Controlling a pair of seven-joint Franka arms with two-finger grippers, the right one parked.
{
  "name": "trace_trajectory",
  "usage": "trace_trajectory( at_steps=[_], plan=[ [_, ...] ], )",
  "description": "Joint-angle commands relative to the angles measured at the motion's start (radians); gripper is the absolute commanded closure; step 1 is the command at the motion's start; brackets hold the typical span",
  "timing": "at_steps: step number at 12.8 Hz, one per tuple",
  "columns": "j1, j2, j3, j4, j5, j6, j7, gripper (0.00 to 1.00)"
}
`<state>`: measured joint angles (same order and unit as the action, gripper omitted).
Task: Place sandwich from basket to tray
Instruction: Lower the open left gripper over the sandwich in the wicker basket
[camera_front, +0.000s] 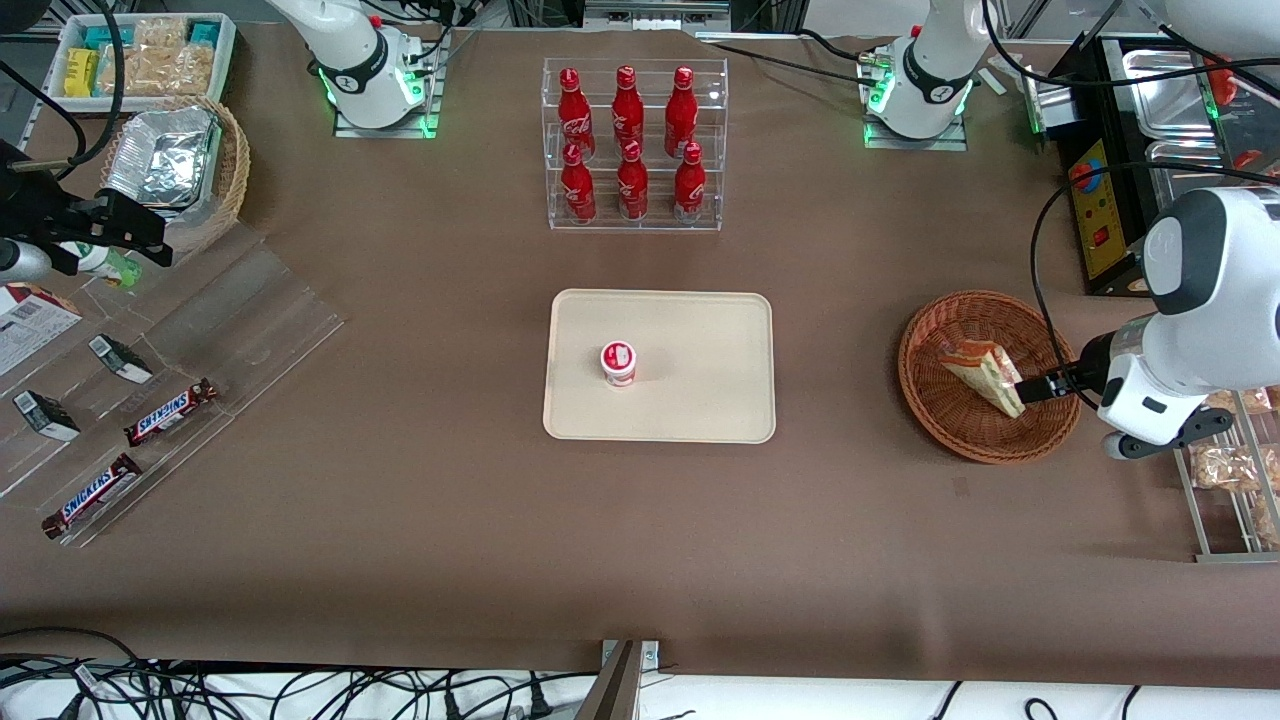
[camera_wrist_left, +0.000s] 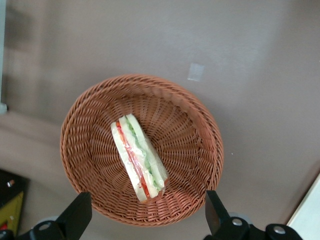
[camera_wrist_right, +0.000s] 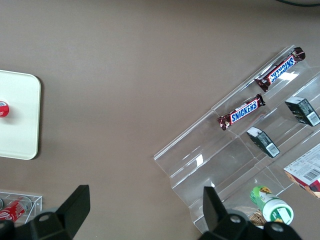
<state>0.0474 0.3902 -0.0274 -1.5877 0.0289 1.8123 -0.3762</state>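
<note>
The sandwich (camera_front: 985, 372) lies on its side in the round reddish-brown basket (camera_front: 950, 425), showing white bread with green and red filling layers (camera_wrist_left: 140, 157). My left gripper (camera_front: 1032, 388) hovers over the basket's rim on the working arm's side, close to one end of the sandwich. In the left wrist view the gripper (camera_wrist_left: 147, 220) is open. Its two black fingers (camera_wrist_left: 80, 214) stand wide apart above the wicker wall (camera_wrist_left: 90, 150), with nothing between them. The cream tray (camera_front: 700, 390) lies at the table's middle, toward the parked arm from the basket.
A small red-and-white cup (camera_front: 618, 362) stands on the tray. A clear rack of red bottles (camera_front: 632, 145) stands farther from the front camera than the tray. Bagged snacks on a metal rack (camera_front: 1225, 465) sit close beside my arm. Candy bars (camera_front: 170, 412) lie at the parked arm's end.
</note>
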Motion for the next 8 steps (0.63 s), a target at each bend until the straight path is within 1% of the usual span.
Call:
trace_trajectory(
  at_steps=[1, 2, 3, 4, 8],
  plan=[
    [0.002, -0.017, 0.003, -0.069, -0.012, 0.07, -0.183, 0.0],
    [0.006, -0.025, 0.003, -0.118, -0.009, 0.129, -0.284, 0.0],
    [0.006, -0.043, 0.001, -0.185, 0.021, 0.187, -0.311, 0.0],
    [0.005, -0.059, -0.005, -0.251, 0.073, 0.237, -0.325, 0.0],
    [0.006, -0.114, -0.006, -0.438, 0.085, 0.428, -0.384, 0.0]
  ],
)
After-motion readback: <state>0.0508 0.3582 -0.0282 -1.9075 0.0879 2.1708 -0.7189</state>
